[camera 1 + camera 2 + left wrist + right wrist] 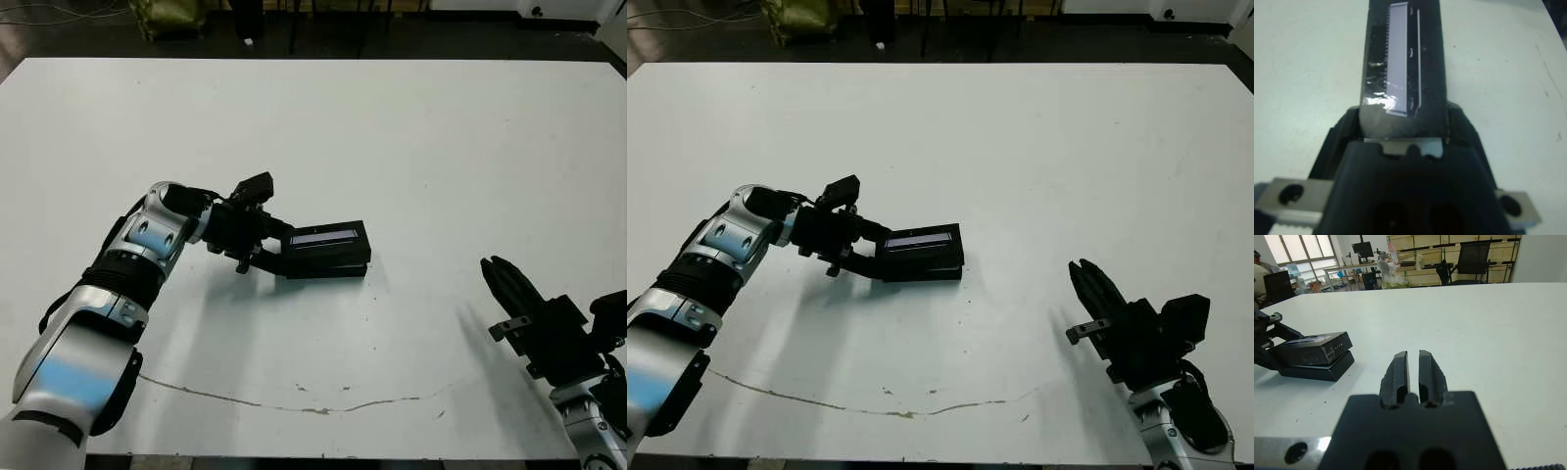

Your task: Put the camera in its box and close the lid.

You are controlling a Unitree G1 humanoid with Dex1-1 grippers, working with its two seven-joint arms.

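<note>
Across the white worktop (pixel 411 147) I am seeing nothing but the box and the two arms, with a thin dark crack line (pixel 294 403) running along its near edge. My left arm (pixel 108 294) is reaching in toward the middle, and its left end effector (pixel 263 245) is clamping the near end of the lid (pixel 328 238), whose pale bluish strip is facing up. That lid is sitting tilted on top of the box (pixel 323 268), raised at the free end and not lying flush. I am not finding the camera anywhere, so I cannot tell whether it is inside. My right end effector (pixel 1413 369) is hovering near the worktop's near right corner, well apart from the box, fingers drawn almost together and holding nothing.
</note>
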